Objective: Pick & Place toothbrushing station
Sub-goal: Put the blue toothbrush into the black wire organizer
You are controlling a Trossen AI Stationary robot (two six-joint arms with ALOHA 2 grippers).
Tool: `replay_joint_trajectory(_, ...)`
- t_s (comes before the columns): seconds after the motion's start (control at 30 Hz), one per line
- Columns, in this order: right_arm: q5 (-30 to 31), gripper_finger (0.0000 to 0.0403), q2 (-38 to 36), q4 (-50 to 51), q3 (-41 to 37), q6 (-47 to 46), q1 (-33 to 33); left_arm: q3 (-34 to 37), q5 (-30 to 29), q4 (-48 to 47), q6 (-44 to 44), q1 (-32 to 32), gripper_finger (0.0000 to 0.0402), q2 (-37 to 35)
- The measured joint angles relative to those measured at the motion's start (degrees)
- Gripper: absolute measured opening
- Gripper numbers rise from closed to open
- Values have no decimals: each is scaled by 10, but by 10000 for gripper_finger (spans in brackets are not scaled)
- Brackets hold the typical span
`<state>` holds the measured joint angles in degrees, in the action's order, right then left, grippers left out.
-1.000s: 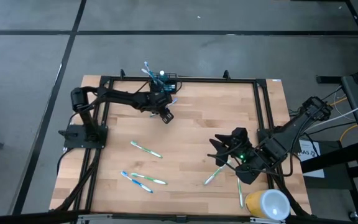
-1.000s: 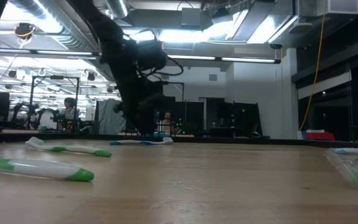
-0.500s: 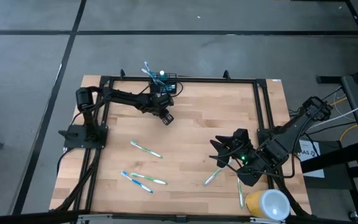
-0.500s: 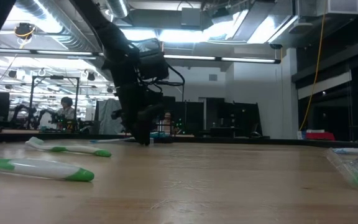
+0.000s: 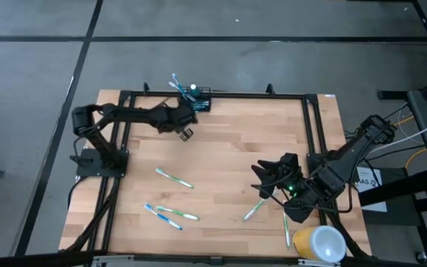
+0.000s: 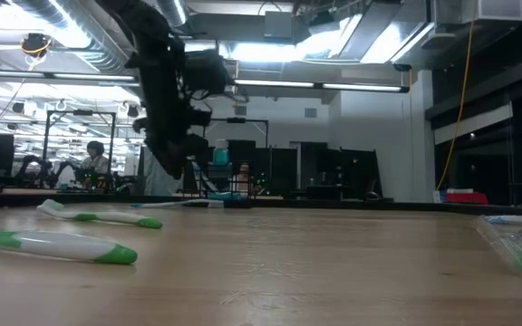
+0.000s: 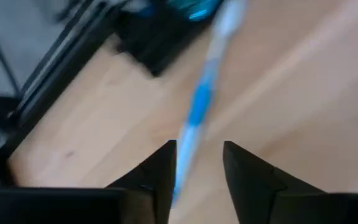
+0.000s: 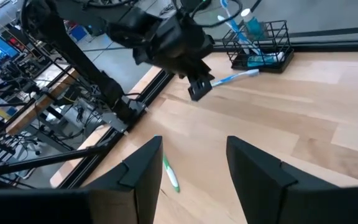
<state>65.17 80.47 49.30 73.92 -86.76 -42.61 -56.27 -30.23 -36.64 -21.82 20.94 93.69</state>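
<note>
The black wire-mesh caddy (image 5: 201,100) stands at the table's far edge with toothbrushes and a tube upright in it; it also shows in the right wrist view (image 8: 261,45). A blue-and-white toothbrush (image 8: 236,77) lies flat on the table, one end by the caddy's base; it also shows in the left wrist view (image 7: 199,106). My left gripper (image 5: 184,133) hangs open just above the table at the brush's other end and holds nothing. My right gripper (image 5: 262,182) is open and empty at the right, next to a green toothbrush (image 5: 256,209).
Several green-and-white and blue toothbrushes lie on the near half of the table (image 5: 174,178) (image 5: 170,215) (image 5: 287,228). A yellow-and-white cup (image 5: 319,243) lies at the near right corner. A black frame (image 5: 221,94) borders the table.
My left gripper has gone up and toward the table's left edge. The blue-and-white toothbrush stays on the table by the caddy. My right arm has kept still.
</note>
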Motion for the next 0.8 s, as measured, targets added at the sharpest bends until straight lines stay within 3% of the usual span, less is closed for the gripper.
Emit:
replay_joint_trajectory(0.1,0,180,0,0,0,0,-1,8,5,0,23,38,155,0)
replay_joint_trajectory(0.3,14,180,0,0,0,-5,-12,16,72,24,78,105,184,-1)
replay_joint_trajectory(0.5,19,180,0,0,0,-13,-16,16,163,35,125,142,182,-1)
replay_joint_trajectory(0.8,20,180,0,-4,0,-13,-16,19,181,24,152,143,176,-1)
